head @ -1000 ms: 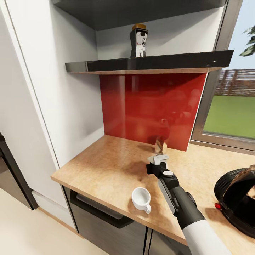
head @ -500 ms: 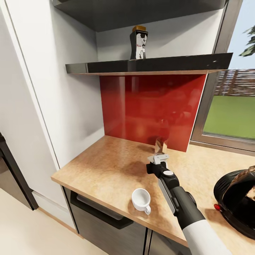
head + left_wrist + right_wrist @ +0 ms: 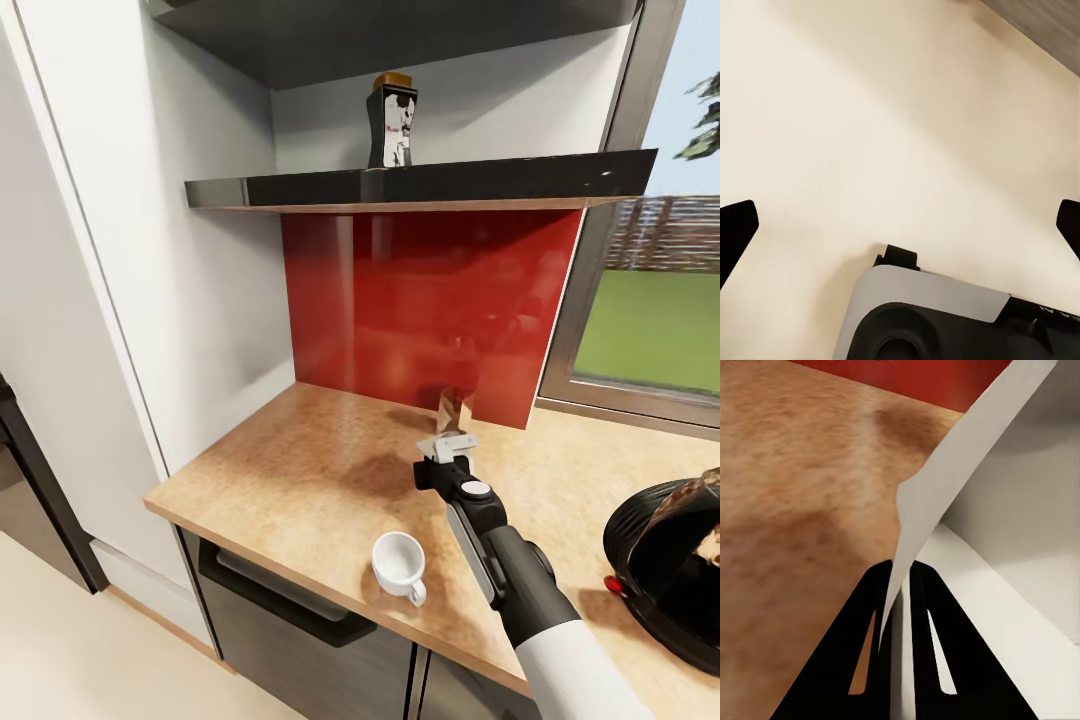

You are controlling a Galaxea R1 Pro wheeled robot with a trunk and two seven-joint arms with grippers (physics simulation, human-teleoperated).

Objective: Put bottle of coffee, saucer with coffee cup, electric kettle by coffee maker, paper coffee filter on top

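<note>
Kitchen countertop (image 3: 300, 480): right jaws (image 3: 894, 615) pinch paper coffee filter (image 3: 960, 480); left jaws (image 3: 900, 225) spread.

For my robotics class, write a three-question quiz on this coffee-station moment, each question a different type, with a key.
1. True or false: the bottle of coffee stands on the countertop.
2. The right gripper is: A) open and empty; B) shut on the paper coffee filter; C) shut on the coffee cup.
3. Fill in: the cup stands near the countertop's front ____.

Key
1. False: it stands on the dark shelf.
2. B: its fingers pinch the thin white sheet.
3. Edge, with no saucer under it.
</note>
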